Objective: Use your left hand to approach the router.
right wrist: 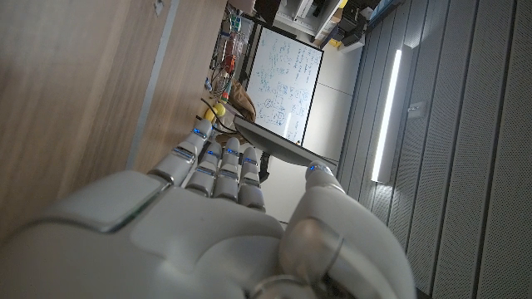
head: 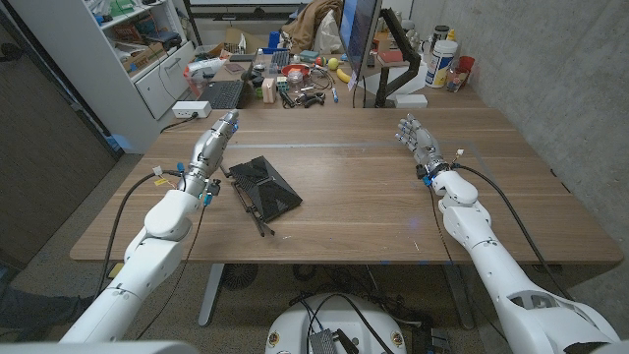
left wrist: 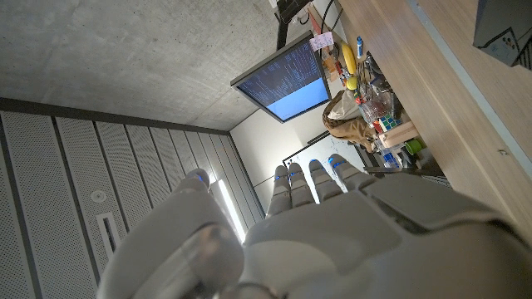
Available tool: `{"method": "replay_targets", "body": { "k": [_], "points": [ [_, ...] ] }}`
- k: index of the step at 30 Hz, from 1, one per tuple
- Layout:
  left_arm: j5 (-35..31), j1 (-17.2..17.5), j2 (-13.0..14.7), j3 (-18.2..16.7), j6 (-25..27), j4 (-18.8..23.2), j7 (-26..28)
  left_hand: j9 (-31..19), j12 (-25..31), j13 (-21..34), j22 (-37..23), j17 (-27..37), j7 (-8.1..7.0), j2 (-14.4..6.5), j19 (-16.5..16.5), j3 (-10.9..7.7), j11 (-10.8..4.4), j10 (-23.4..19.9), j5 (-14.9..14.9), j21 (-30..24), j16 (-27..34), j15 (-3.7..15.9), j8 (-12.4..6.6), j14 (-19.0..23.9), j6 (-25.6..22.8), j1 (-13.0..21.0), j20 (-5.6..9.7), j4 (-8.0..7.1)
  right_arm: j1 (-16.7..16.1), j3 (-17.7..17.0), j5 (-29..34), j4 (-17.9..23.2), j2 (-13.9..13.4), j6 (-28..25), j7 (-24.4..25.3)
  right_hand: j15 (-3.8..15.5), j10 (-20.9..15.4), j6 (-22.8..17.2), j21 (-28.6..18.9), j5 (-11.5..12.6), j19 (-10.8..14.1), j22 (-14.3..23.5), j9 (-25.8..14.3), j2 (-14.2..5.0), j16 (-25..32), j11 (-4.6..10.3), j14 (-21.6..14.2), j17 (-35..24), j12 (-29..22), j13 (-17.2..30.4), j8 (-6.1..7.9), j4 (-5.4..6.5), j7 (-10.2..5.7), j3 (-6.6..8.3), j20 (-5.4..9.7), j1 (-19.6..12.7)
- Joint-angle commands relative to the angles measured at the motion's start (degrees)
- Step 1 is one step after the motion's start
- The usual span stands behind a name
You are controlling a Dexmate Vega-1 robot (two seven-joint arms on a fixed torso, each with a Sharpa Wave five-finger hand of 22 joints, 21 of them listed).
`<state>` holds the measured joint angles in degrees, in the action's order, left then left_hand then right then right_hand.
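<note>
Black router (head: 265,185) lies below and to the right of left hand (head: 214,144)

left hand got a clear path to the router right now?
Probably yes. The left hand is open, above and to the left of the black router on the robot's left, and raised well above the table. The router's antennas lie on its left side, towards the hand.

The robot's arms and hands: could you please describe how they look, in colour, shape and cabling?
Both arms are glossy white, rounded shells. The left robot hand and right robot hand are silver-grey with segmented fingers and small blue fingertip marks. Black cables loop along each forearm, with blue fittings at the wrists.
</note>
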<state>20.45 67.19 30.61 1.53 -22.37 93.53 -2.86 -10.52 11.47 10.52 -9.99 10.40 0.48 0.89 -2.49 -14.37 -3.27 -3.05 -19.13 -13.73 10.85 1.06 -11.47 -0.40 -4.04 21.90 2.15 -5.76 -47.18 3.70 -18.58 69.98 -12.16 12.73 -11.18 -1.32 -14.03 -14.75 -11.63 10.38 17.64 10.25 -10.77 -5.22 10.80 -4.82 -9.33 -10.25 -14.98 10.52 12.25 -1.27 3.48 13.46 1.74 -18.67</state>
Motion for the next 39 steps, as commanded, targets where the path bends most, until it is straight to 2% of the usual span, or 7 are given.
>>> {"method": "replay_targets", "body": {
  "k": [1, 20, 39],
  "points": [
    [-4.6, 1.6, 1.6, -1.6, 1.2, 2.2, 2.8, -0.2, 0.4, 0.3, -0.3, 0.2, -0.07, 0.0, 0.3, -0.23, -0.05, -0.3, -0.2, 0.1, 0.3, -0.07, -0.4, 0.5, -0.7, 0.8, 0.14, 0.42, -0.5, -0.3, 0.3, 0.9, -0.4, -0.3, 0.5, 0.01, -0.6, -0.4, -0.1, 0.1, 0.3, 0.3, -0.3, -0.18, 0.1, 0.2, -0.5, -0.3, 0.1, 0.3, -0.18, -0.32, -0.16, 0.16, 0.09, 0.3],
    [-8.2, 1.4, 3.3, -2.3, 1.9, 2.7, 3.5, -0.2, 0.4, 0.3, -0.3, 0.2, -0.31, -0.1, 0.3, -0.18, -0.15, -0.6, -0.2, 0.4, 0.2, 0.19, -0.59, 0.6, -1.5, 1.2, 0.12, 0.61, -0.6, -0.2, 0.9, 1.2, -0.5, 0.2, 1.2, -0.03, -0.7, -0.4, -0.1, 0.1, 0.3, 0.3, -0.3, -0.21, 0.1, 0.18, -0.6, -0.3, 0.3, 0.3, -0.32, -0.39, -0.29, 0.15, 0.04, 0.4],
    [-12.8, 3.0, 4.6, -3.5, 2.4, 5.1, 5.5, -0.2, 0.4, 0.3, -0.3, 0.2, -0.32, -0.3, 0.3, -0.13, -0.29, -0.7, -0.2, 0.6, 0.2, 0.23, -0.56, 0.7, -1.9, 1.4, 0.04, 0.73, 0.3, 0.3, 1.0, -0.2, 0.3, 0.8, 1.4, -0.02, -0.8, -0.5, 0.0, 0.1, 0.4, 0.3, -0.3, -0.25, 0.0, 0.24, -0.7, -0.3, 0.4, 0.3, -0.39, -0.42, -0.31, 0.14, 0.03, 0.5]
  ]
}}
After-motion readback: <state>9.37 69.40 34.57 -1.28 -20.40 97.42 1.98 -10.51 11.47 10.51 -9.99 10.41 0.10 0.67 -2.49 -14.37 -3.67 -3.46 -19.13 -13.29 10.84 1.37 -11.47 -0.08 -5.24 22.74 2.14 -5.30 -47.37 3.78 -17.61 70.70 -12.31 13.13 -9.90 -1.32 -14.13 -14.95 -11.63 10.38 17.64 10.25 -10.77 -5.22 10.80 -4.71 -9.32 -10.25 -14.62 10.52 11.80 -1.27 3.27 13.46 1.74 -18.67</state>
